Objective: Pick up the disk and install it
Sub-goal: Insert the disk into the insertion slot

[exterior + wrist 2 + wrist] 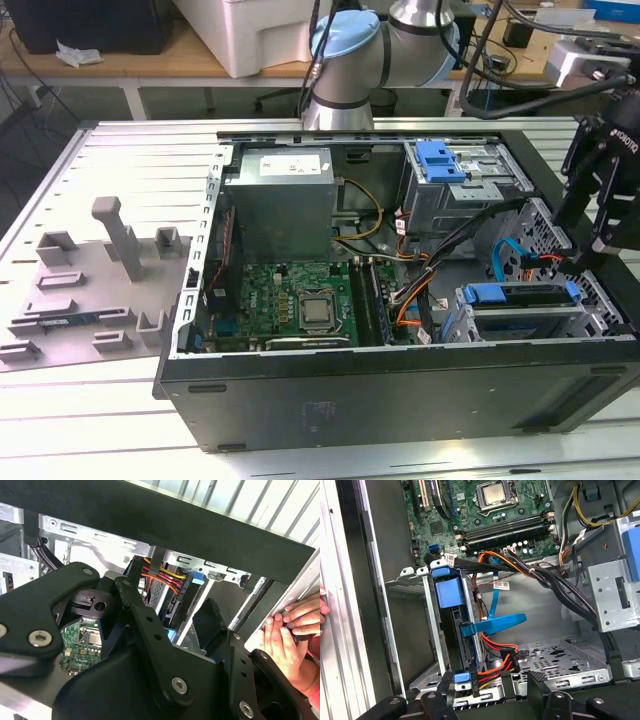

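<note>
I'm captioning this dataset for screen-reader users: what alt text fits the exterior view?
A black robot gripper hangs near the metal drive cage of an open black computer case, where a blue-framed disk sits. A green motherboard and grey metal box lie inside.

No text can be read with certainty. White sticker (pixel 285 163) on the grey metal box (pixel 280 220): print illegible. White lettering on the black housing of the gripper (pixel 578 250), exterior view: a maker's mark only. White tag (pixel 502 585) among the cables (pixel 540 572): characters illegible. Circuit board (pixel 470 510) markings: illegible.
</note>
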Robot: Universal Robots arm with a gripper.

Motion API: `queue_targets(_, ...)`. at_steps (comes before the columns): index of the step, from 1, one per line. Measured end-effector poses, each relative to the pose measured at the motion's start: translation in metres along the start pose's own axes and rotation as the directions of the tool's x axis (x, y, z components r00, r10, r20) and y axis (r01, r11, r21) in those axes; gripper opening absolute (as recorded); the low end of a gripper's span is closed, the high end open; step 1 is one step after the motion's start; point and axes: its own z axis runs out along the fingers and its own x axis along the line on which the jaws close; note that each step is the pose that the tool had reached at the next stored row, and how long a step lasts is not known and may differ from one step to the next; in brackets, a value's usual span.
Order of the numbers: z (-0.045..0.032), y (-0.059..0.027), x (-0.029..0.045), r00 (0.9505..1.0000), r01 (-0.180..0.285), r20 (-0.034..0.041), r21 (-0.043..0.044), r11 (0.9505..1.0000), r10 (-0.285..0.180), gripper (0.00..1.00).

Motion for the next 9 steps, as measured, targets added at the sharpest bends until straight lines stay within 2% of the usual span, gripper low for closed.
queue_targets(4,0.0006,0.0001,-0.0007,1.0000,0.005,-0.0010,0.0008,1.0000,-0.005,0.68)
queue_targets(9,0.0060,-0.0001,-0.0014,0.9999,0.010,-0.0021,0.0017,0.9999,-0.010,0.68)
